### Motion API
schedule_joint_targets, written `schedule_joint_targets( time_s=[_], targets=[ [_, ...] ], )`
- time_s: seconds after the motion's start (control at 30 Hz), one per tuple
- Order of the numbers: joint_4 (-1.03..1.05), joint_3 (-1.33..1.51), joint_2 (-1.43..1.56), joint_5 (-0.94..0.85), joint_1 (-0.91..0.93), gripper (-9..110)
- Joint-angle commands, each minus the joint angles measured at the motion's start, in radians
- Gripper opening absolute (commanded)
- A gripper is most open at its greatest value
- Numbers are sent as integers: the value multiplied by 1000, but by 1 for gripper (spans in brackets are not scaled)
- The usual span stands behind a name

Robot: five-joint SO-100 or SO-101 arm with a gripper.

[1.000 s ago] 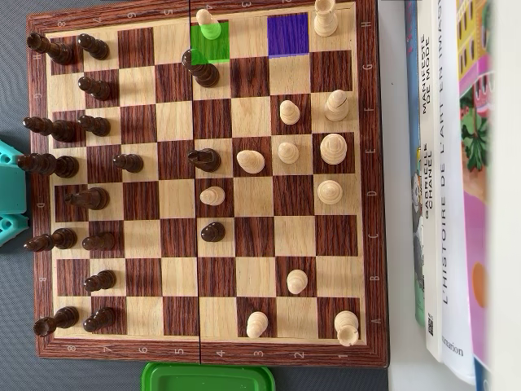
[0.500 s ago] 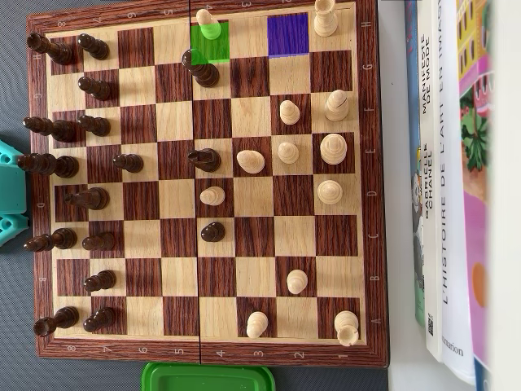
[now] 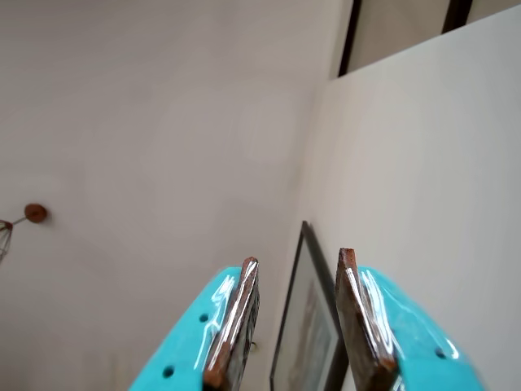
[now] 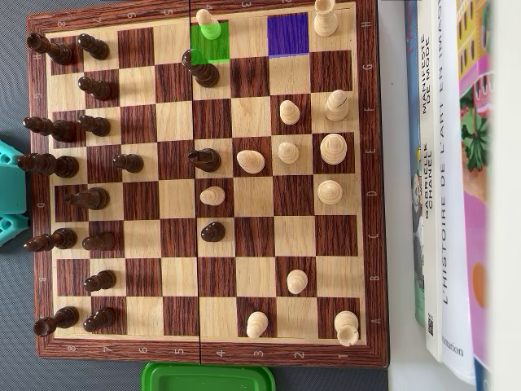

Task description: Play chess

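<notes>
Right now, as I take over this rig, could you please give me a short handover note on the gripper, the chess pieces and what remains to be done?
Gripper: open, empty, raised and pointing at a wall in the wrist view, away from the board.
Arm base: just visible at the left edge of the overhead view.
Chessboard: a game in progress, dark pieces mostly on the left, light pieces on the right.
Marks: a green square at the top edge with a light pawn standing on it; a purple square, empty, two squares to its right.
Done: nothing gripped.
Left: probably carrying that pawn to the purple square.
</notes>
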Motion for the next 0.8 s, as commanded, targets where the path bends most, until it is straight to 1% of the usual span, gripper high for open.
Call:
schedule_joint_targets(
  time_s=[0.0, 0.2, 0.77],
  targets=[
    [-28, 20, -9, -5, -6, 15],
    [-100, 20, -9, -5, -6, 15],
    [-101, 20, -9, 5, 0, 15]
  ],
)
